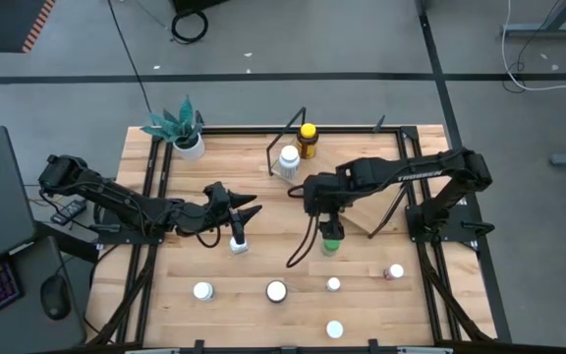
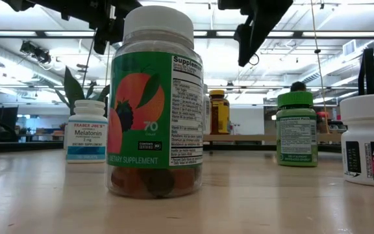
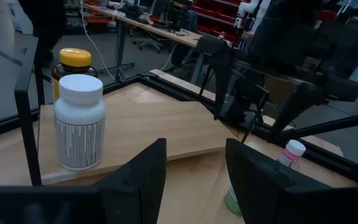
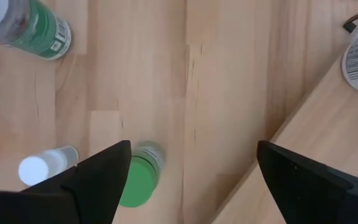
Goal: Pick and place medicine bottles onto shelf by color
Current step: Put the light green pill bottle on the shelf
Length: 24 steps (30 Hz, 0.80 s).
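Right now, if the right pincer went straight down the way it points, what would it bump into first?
Probably the small green-capped bottle, standing just beside one finger of the open right pincer; otherwise the bare wooden plank tabletop. Depth is unclear.

My left gripper (image 1: 238, 218) reaches over mid-table above a white-capped bottle (image 1: 239, 243). My right gripper (image 1: 329, 218) hangs over the green-capped bottle (image 1: 331, 241), beside the shelf (image 1: 357, 211), where an amber yellow-capped bottle (image 1: 308, 140) and a white bottle (image 1: 288, 160) stand. A potted plant (image 1: 185, 130) sits at the far-left corner.
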Available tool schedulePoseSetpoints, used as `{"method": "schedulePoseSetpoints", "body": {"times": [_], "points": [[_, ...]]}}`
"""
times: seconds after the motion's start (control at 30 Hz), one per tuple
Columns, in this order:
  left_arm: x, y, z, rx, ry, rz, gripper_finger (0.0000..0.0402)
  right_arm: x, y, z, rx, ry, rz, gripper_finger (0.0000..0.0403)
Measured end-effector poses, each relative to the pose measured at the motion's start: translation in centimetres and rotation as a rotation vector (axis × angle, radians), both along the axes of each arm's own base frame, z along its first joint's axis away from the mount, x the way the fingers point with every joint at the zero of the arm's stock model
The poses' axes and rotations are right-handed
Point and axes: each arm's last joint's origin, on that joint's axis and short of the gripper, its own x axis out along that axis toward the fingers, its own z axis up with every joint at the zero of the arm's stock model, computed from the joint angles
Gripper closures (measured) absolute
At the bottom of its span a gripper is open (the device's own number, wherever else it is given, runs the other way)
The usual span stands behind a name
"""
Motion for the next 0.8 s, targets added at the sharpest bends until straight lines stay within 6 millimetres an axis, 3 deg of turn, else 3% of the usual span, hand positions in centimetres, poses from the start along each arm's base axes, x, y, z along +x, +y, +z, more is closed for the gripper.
{"method": "schedulePoseSetpoints", "body": {"times": [0.8], "points": [[0.00,0.00,-0.03,0.030,0.016,-0.004,0.0230,-0.18,0.34,-0.10,0.025,0.024,-0.064,0.0047]]}}
